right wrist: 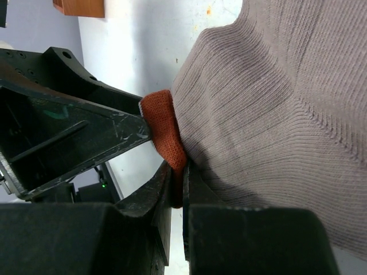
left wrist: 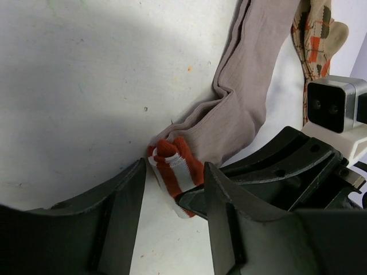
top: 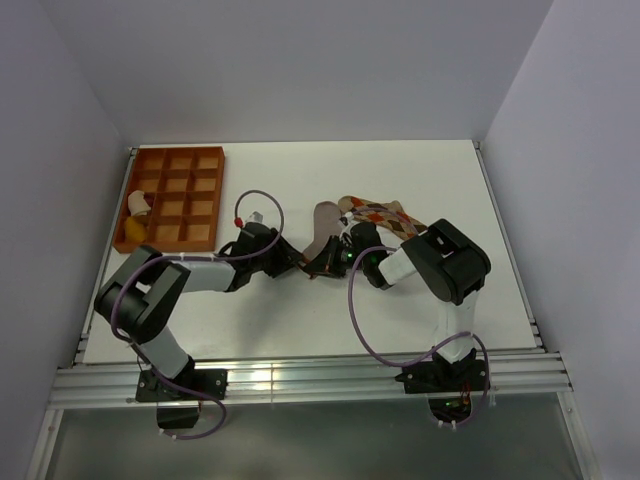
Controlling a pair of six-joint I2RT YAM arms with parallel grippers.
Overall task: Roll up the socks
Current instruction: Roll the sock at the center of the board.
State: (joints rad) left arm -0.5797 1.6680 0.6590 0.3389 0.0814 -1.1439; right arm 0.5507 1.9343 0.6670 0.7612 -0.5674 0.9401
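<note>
Grey-brown sock [top: 324,224] lies flat near the middle of the white table [top: 440,170], its leg running away from you toward the far edge, with a bend partway along. Its red-and-white striped cuff [left wrist: 174,167] is the near end, bunched up and lifted a little off the surface. Your right gripper [right wrist: 176,173] has its two fingers pressed together on that cuff: red fabric is pinched in the narrow slit between them, and the ribbed grey leg spreads out just beside the grip. Your left gripper [left wrist: 172,192] comes in from the other side with its jaws about half apart, one finger on each side of the striped cuff. From the right wrist, the tip of one left finger looks to be touching the red edge; you cannot tell whether the other finger touches, and the left jaws are not clamped on the fabric. The two grippers meet nose to nose over the cuff. The argyle sock [top: 386,218] lies just to the right of the grey-brown one, their far ends close together, and neither gripper touches it. Well off to the left, against the table's far left corner, sits an orange tray [top: 218,200] of small compartments, with a white piece and a yellow piece in its left-hand cells.
</note>
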